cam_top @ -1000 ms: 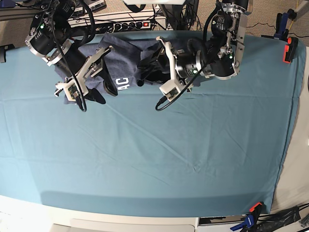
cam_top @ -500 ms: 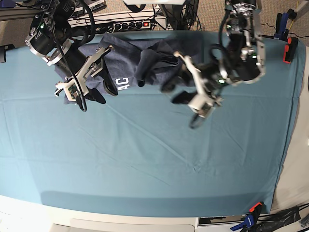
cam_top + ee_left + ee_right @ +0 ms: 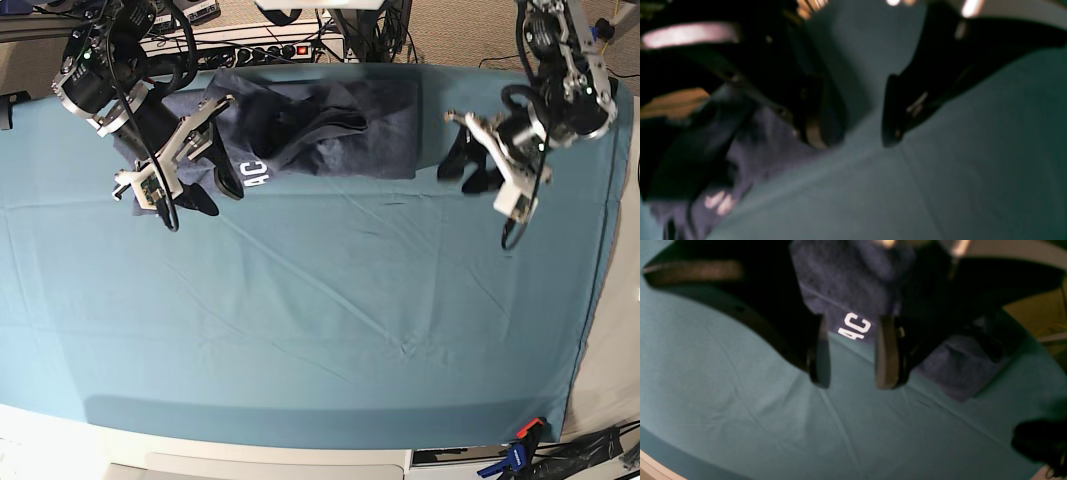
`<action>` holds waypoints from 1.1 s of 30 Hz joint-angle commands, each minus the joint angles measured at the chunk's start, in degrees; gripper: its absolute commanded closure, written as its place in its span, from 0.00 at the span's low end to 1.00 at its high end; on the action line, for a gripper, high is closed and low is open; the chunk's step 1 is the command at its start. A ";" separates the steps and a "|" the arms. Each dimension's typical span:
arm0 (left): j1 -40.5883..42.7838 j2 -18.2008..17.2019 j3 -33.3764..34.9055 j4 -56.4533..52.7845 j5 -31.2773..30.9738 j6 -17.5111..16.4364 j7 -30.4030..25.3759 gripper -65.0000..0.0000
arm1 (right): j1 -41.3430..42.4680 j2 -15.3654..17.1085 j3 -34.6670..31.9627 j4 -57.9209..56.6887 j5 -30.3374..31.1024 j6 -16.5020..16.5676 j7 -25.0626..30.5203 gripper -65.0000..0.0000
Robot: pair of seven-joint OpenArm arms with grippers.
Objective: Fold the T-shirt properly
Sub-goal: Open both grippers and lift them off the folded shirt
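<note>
At the far left of the base view, the right gripper (image 3: 209, 191) hangs high over the near-left corner of the T-shirt (image 3: 340, 130), its black fingers (image 3: 885, 353) parted with a clear gap between them and nothing caught there. Through that gap its wrist camera sees the garment's hem and the white letters "4C" (image 3: 854, 327), with the teal table cloth (image 3: 300, 330) beneath. The blue-grey T-shirt lies bunched along the far edge of the cloth, left of centre, with dark rumpled folds through its middle and a flatter, squarer right side. A power strip (image 3: 262, 53) with a lit red switch sits beyond the table's far edge. To the right, well apart from the shirt's right edge, the left gripper (image 3: 468, 163) hovers above bare cloth, jaws spread and empty; its own camera view is heavily blurred. An orange clamp (image 3: 599, 104) grips the cloth at the far right edge, and another (image 3: 527, 430) pins the near right corner.
</note>
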 commanded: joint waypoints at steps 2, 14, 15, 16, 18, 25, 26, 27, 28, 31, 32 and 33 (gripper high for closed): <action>1.31 -0.44 -0.35 1.01 -1.31 -0.24 -0.68 0.65 | 1.07 0.35 0.15 0.96 0.39 0.03 1.99 0.64; 3.82 -0.42 -0.35 1.01 -5.44 -0.48 0.87 0.65 | 1.92 0.37 0.15 0.96 -9.25 -2.93 4.72 0.64; 3.96 -0.42 -0.35 1.01 -6.27 -0.52 0.87 0.65 | 1.95 0.37 0.15 0.96 -11.28 -4.68 5.49 0.64; 4.02 -0.42 -0.31 0.98 -7.02 -0.94 0.92 0.65 | 1.95 0.37 0.15 0.96 -13.33 -6.54 6.10 0.64; 4.31 -0.42 -0.31 0.98 -8.50 -1.55 1.27 0.65 | 2.25 0.37 0.15 0.96 -16.98 -10.16 6.58 0.64; 6.05 -0.39 -0.28 0.98 -10.51 -2.43 1.92 0.65 | 2.69 0.39 0.17 0.96 -32.81 -22.82 5.99 0.64; 6.43 -0.39 -0.28 0.98 -11.06 -2.43 1.95 0.65 | 2.69 0.39 0.17 0.96 -35.60 -23.85 5.84 0.64; 6.86 -0.39 -0.28 0.98 -11.72 -2.43 1.92 0.65 | 2.69 0.42 0.17 0.96 -38.14 -24.79 5.75 0.64; 7.19 -0.35 -0.17 0.98 -12.24 -2.43 1.95 0.65 | 2.69 0.55 0.17 0.96 -40.63 -25.75 5.62 0.64; 7.63 -0.22 1.42 0.98 -12.15 -2.45 1.92 0.65 | 2.38 1.22 0.26 0.94 -47.60 -28.68 5.42 0.64; 7.61 -0.07 2.45 0.98 -11.69 -2.45 1.86 0.65 | 2.19 1.57 0.63 0.74 -49.44 -29.51 5.40 0.64; 7.58 0.28 3.76 0.98 -10.58 -2.43 1.57 0.65 | 1.92 1.99 1.38 0.33 -50.84 -30.42 5.38 0.64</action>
